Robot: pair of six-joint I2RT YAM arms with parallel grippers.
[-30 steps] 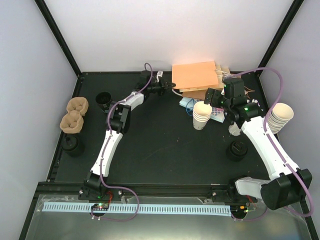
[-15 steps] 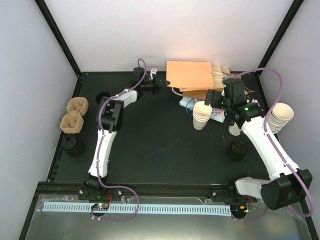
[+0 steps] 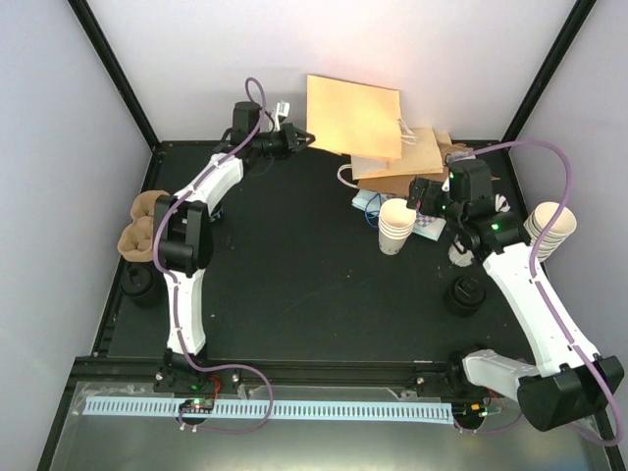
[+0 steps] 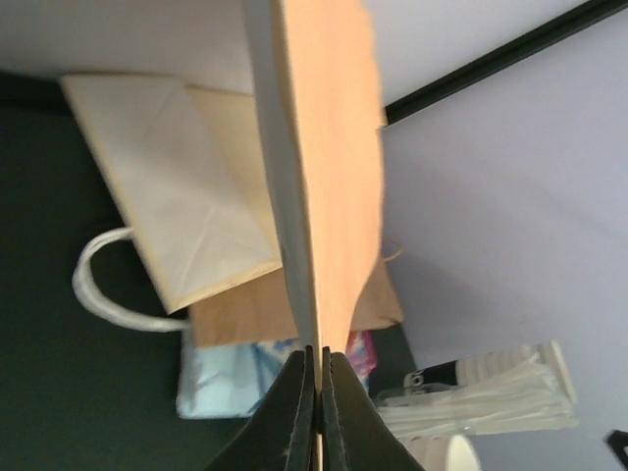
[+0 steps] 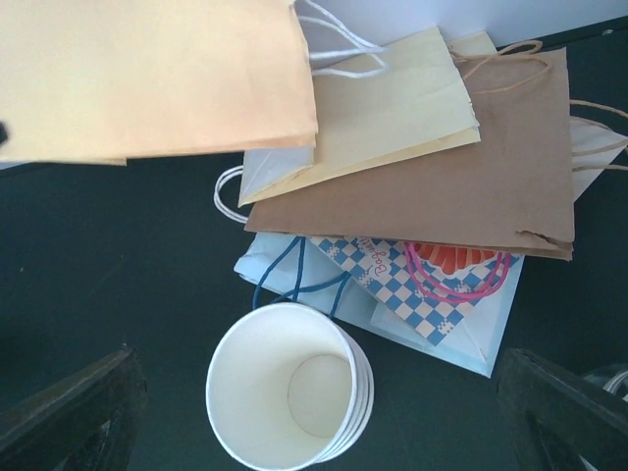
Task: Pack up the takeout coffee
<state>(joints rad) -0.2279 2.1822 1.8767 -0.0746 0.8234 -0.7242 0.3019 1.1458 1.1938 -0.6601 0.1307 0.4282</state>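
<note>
paper bag (image 3: 355,118) pinched by left tool (image 3: 306,138)

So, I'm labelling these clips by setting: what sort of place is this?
Probably a walled robot test bench staged as a coffee takeout counter: stacked paper cups, paper bags, pulp cup trays.

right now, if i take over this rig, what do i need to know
left gripper: shut on the edge of the orange-brown paper bag, held up off the bag pile at the back.
right gripper: open, holding nothing, above the stack of lidless cups.
coffee: a black-topped item stands by the right arm and a second black item at the left edge. From above I cannot tell which is the lidded cup.
done: bag picked up.
left: open the bag, put the coffee in.
</note>
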